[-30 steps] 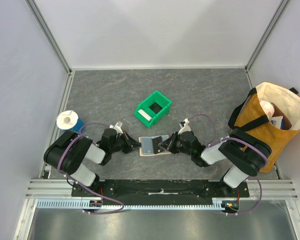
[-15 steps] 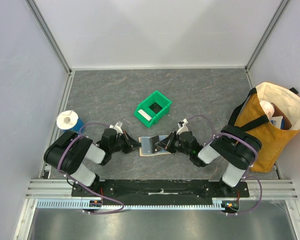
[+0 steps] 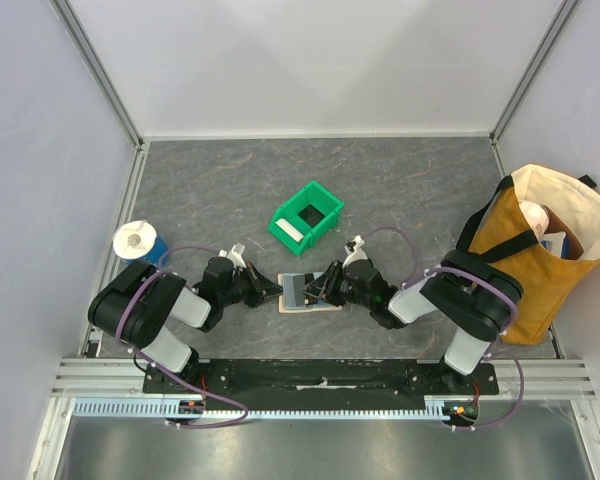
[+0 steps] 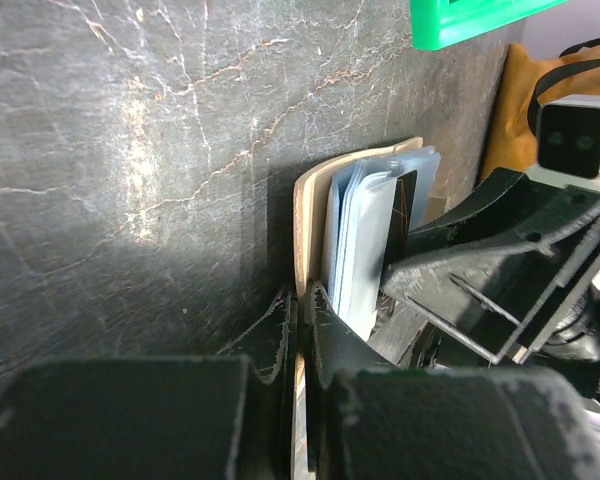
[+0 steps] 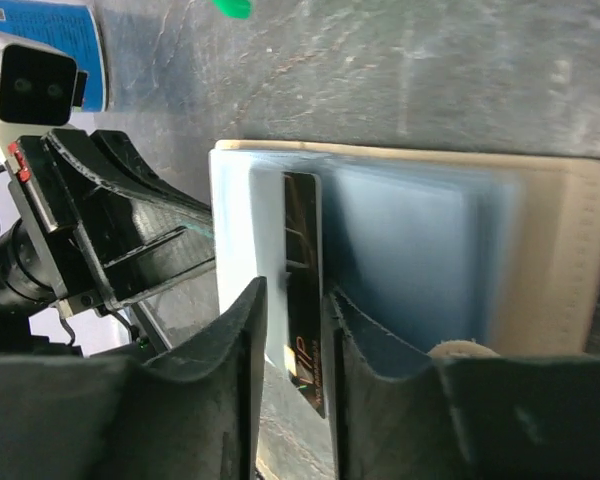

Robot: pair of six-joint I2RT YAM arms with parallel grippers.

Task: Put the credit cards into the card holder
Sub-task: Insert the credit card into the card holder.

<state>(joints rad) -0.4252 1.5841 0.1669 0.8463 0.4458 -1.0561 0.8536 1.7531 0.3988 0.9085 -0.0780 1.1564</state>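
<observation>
insertion step. the card holder (image 4: 308,215) lies open on the counter (image 3: 220,200) between the two arms, with light blue plastic sleeves in it. your left gripper (image 4: 302,300) is pressed together on the card holder's near edge, steadying it. your right gripper (image 5: 292,292) is slightly open around a dark card (image 5: 302,210) edge-on, its leading end over the pocket. next, you likely need to push the dark card straight along the pocket against the left hold.
</observation>
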